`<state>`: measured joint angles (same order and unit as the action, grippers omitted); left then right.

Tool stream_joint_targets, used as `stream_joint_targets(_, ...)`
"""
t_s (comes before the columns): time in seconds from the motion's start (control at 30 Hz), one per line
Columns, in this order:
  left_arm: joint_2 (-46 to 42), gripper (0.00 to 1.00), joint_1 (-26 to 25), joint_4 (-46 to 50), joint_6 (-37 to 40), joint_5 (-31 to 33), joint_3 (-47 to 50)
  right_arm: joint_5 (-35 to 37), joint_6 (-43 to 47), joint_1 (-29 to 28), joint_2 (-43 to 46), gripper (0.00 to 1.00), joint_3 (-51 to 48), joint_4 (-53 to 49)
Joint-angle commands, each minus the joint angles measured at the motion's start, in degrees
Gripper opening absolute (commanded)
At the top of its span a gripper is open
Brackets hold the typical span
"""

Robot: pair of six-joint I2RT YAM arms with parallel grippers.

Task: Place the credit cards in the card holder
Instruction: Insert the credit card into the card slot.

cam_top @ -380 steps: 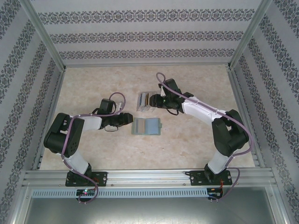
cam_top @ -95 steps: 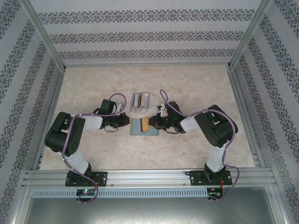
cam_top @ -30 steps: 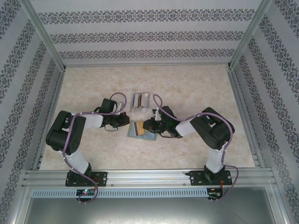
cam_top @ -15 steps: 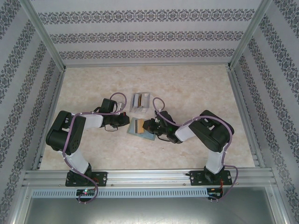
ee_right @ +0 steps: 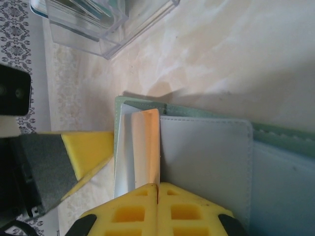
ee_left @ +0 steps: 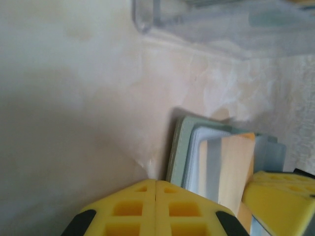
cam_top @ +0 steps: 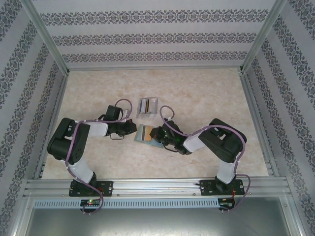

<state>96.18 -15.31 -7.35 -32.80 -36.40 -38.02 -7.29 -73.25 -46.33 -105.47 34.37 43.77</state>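
- Both claws are closed and low on the bench, meeting at the card holder from opposite sides.
- Left claw: yellow fingers pressed together with nothing between them. The tip is against the holder's edge on the left arm's side.
- Right claw: fingers together, with the tips right at the near long edge of the credit card. Can't tell whether the card's edge is pinched in the seam or only butted against it.
- The card holder lies open and flat at mid-bench, grey-green rim showing, light blue pockets face up.
- The credit card is orange with a grey stripe and lies on the half of the holder nearer the left claw. Its long edge runs along the mouth of a blue pocket. Can't tell how far under the pocket it is.
- A clear slotted rack stands just beyond the holder, not touching it. Its contents are too blurred to read.
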Motion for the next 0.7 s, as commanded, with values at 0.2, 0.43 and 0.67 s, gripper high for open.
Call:
stream_joint_targets(0.2, -2.34, 0.01, -3.17, 1.12, -1.83, -5.44, 4.35, 5.83, -3.22, -2.28, -2.45, 0.06, 0.17, -4.55)
stream_joint_targets(0.43, -2.37, 0.01, -3.48, -1.56, -3.28, -4.11, 5.21, 1.05, 0.26, -2.54, -3.91, 0.12, 3.32, -5.29)
stream_joint_targets(0.67, -2.12, 0.00, -3.43, -0.58, -3.05, -2.92, 4.10, -1.98, 3.63, -1.87, -2.92, 0.19, 2.75, -6.98)
